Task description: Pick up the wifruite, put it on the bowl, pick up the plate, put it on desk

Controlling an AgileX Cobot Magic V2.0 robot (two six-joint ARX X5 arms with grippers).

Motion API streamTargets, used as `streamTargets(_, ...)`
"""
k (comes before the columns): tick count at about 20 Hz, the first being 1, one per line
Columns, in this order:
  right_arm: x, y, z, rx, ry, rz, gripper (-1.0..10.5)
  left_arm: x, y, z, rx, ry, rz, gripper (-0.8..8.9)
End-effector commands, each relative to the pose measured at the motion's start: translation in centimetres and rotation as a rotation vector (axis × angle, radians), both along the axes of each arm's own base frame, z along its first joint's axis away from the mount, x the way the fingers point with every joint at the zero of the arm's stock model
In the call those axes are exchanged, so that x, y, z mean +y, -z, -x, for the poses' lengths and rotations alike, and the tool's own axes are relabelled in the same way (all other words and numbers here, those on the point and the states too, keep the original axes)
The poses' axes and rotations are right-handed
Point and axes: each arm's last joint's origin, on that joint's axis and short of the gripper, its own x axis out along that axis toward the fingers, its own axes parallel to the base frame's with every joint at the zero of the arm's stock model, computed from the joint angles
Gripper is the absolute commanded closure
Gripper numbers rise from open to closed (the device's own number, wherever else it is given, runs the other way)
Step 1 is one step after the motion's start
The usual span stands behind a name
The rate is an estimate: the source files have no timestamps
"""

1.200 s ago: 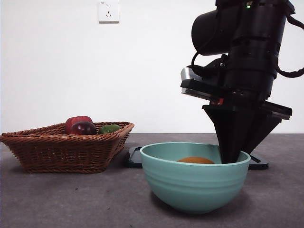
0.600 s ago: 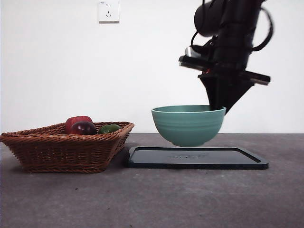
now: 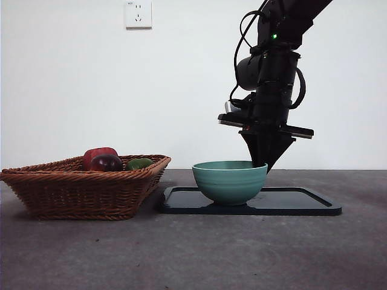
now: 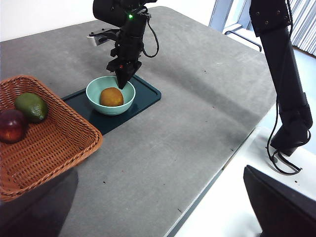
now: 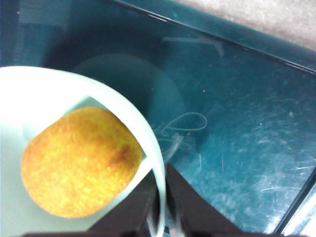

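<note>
**Bowl comes down onto the dark tray, fruit inside**

Half a second ago the bowl (image 3: 230, 182) hung in the air above the tray (image 3: 302, 202); now it sits low on it, toward the basket end, still pinched at its rim by the right gripper (image 3: 263, 162), and the arm stands further back and smaller than before.

The wifruite (image 5: 81, 162) lies in the bottom of the bowl. From the right wrist camera it is an egg-shaped, orange-brown lump with a dull, grainy skin, and its long axis lies flat across the bowl's floor, slanting across that picture, with one blunter end close to the wall where the jaws grip. The left wrist view shows the fruit (image 4: 111, 97) roughly centred in the bowl (image 4: 94, 96). From the front it is hidden behind the ribbed mint-green wall.

The right gripper's black jaws are pressed together on the bowl's rim, one inside and one outside, on the side away from the basket. The arm rises steeply from there, a green light glowing on its upper part.

The bowl stands upright on the tray, which lies flat on the desk (image 3: 193, 254). Just beside the tray sits a wicker basket (image 3: 78, 187) holding a red fruit (image 3: 98, 155), a dark purple fruit (image 3: 106, 163) and a green fruit (image 3: 139, 164).

The left gripper (image 4: 158, 207) waits well apart from all this, its two dark jaws spread wide with nothing between them. A wall socket (image 3: 138, 14) sits high on the white wall behind.
</note>
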Motion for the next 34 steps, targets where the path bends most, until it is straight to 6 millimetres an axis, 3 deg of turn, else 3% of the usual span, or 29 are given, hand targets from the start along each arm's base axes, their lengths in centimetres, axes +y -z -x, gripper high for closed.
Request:
streamTargets(1, 0.3, 0.2, -0.4, -0.008, -0.023, 0.0, 9.4, 0.0, -0.4, 0.0, -0.014, 0.013, 0.008, 1.92)
streamTargets(4, 0.3, 0.2, -0.5, -0.021, -0.024, 0.008, 8.3, 0.0, -0.4, 0.0, -0.013, 0.013, 0.008, 1.92)
streamTargets(7, -0.5, -0.8, -0.7, -0.03, 0.003, 0.063, 6.2, 0.0, -0.4, 0.0, -0.013, 0.013, 0.008, 1.92)
streamTargets(9, -0.9, -3.7, -0.8, -0.068, 0.021, 0.082, 4.8, 0.0, -0.4, 0.0, -0.013, 0.013, 0.009, 1.92)
streamTargets(11, -1.2, -8.6, 0.0, -0.162, 0.031, 0.081, 4.5, 0.0, -0.4, 0.0, -0.013, 0.013, 0.009, 1.92)
streamTargets(13, -1.7, -13.4, 2.5, -0.255, 0.032, 0.082, 4.5, 0.0, -0.4, 0.0, -0.013, 0.014, 0.009, 1.92)
streamTargets(16, -3.1, -20.5, 8.2, -0.434, 0.042, 0.056, 4.0, 0.0, -0.4, 0.0, -0.013, 0.013, 0.009, 1.92)
streamTargets(18, -4.1, -23.9, 11.9, -0.529, 0.037, 0.01, 4.0, 0.0, -0.4, 0.0, -0.013, 0.013, 0.009, 1.92)
streamTargets(20, -5.1, -26.2, 15.3, -0.597, 0.033, -0.024, 4.0, 0.0, -0.4, 0.0, -0.014, 0.014, 0.009, 1.92)
streamTargets(22, -6.0, -27.1, 18.2, -0.628, 0.024, -0.044, 4.0, 0.0, -0.4, 0.0, -0.014, 0.014, 0.008, 1.92)
streamTargets(25, -7.6, -26.7, 22.7, -0.629, 0.002, -0.052, 4.0, 0.0, -0.4, 0.0, -0.014, 0.014, 0.008, 1.92)
streamTargets(30, -10.1, -23.7, 30.1, -0.621, -0.067, -0.072, 4.0, 0.0, -0.4, 0.0, -0.016, 0.014, 0.012, 1.92)
streamTargets(34, -12.2, -19.7, 34.2, -0.637, -0.069, -0.095, 4.0, 0.0, -0.4, 0.0, -0.018, 0.014, 0.013, 1.92)
